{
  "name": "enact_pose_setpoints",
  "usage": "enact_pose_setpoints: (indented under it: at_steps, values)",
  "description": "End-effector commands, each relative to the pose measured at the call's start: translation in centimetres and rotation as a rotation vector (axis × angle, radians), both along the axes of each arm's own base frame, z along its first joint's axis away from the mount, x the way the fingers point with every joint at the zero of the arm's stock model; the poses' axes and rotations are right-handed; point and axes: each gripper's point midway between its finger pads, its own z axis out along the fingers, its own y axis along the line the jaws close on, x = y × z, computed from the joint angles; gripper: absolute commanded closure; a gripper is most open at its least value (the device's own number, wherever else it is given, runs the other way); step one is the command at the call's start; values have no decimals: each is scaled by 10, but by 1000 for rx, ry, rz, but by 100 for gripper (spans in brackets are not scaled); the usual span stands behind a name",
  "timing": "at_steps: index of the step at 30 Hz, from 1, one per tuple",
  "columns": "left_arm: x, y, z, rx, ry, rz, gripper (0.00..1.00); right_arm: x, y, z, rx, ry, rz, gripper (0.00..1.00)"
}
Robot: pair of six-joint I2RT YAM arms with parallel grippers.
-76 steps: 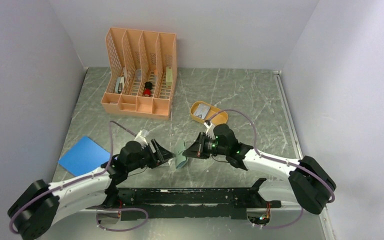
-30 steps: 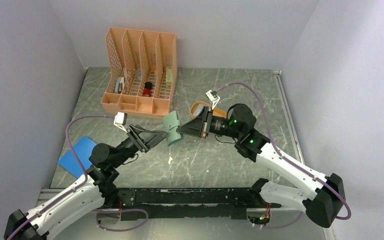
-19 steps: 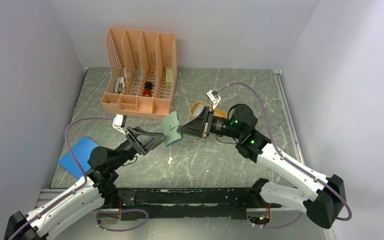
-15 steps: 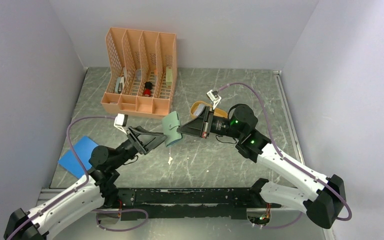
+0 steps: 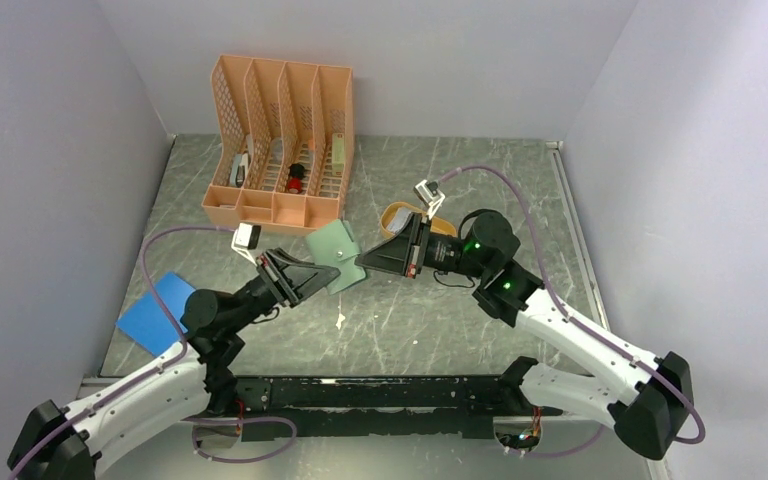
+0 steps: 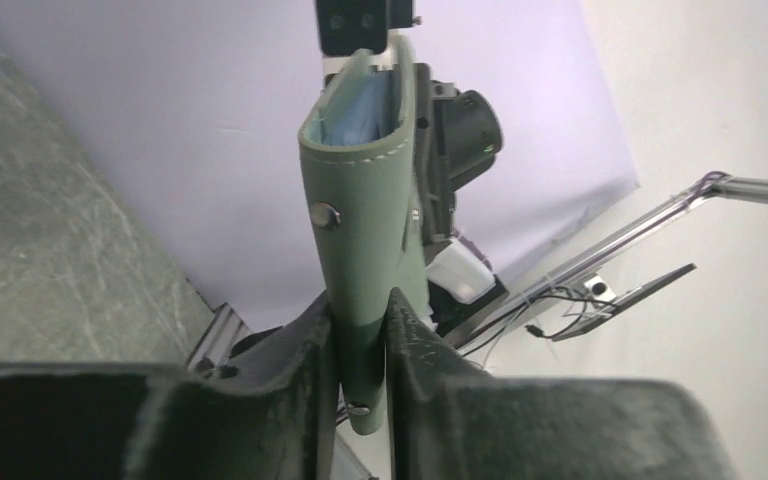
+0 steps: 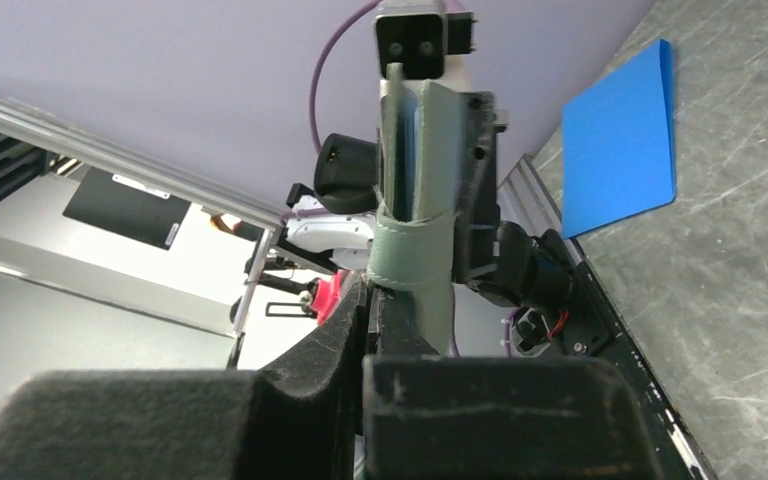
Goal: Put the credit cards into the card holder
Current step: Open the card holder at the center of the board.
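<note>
The grey-green card holder (image 5: 334, 254) hangs above the table's middle, held from both sides. My left gripper (image 5: 324, 273) is shut on its lower left edge. In the left wrist view both pads pinch the holder (image 6: 360, 220) at my left gripper (image 6: 360, 322), and pale teal lining shows at its top. My right gripper (image 5: 364, 262) is shut on the holder's right edge. In the right wrist view the holder (image 7: 415, 230) rises from my right gripper (image 7: 371, 296). The credit cards show partly in the orange oval tray. The orange oval tray (image 5: 443, 226) lies mostly behind my right wrist.
An orange slotted organizer (image 5: 280, 150) with small items stands at the back left. A bright blue flat sheet (image 5: 155, 312) lies at the left, also seen from the right wrist as the blue sheet (image 7: 620, 140). A small pale scrap (image 5: 340, 321) lies below the holder.
My left gripper has shut on the card holder. The holder has swung from a narrow upright fold to a broader, flatter face. The right arm has risen.
</note>
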Motion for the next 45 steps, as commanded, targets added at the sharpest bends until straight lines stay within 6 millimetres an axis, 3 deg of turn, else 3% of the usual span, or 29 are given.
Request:
enact_pose_setpoints:
  at_steps: [1, 2, 4, 7, 10, 14, 19, 27, 34, 45]
  values:
    - [-8, 5, 20, -11, -80, 9, 86, -1, -4, 4, -10, -43, -15, 100]
    - [-6, 5, 20, 3, -81, 20, 93, 2, -5, -1, -53, -47, -32, 100]
    - [-1, 4, 20, 59, -76, 51, 95, 14, -11, -7, -158, -107, -116, 98]
    - [18, 5, 14, 251, -24, 146, 95, 26, -27, -9, -305, -180, -225, 70]
    - [40, 12, -2, 503, 59, 250, 95, 36, -38, -13, -425, -241, -329, 58]
    - [56, 22, -16, 706, 157, 316, 95, 41, -30, -19, -590, -327, -444, 58]
    - [63, 25, -25, 803, 236, 332, 95, 38, -8, -11, -683, -443, -546, 58]
    - [61, 27, -10, 817, 217, 330, 95, 59, 16, -14, -799, -525, -623, 57]
    - [60, 27, -13, 820, 216, 329, 95, 66, 38, -22, -832, -529, -607, 57]
    - [60, 28, -9, 814, 200, 332, 95, 77, 49, -33, -922, -518, -627, 57]
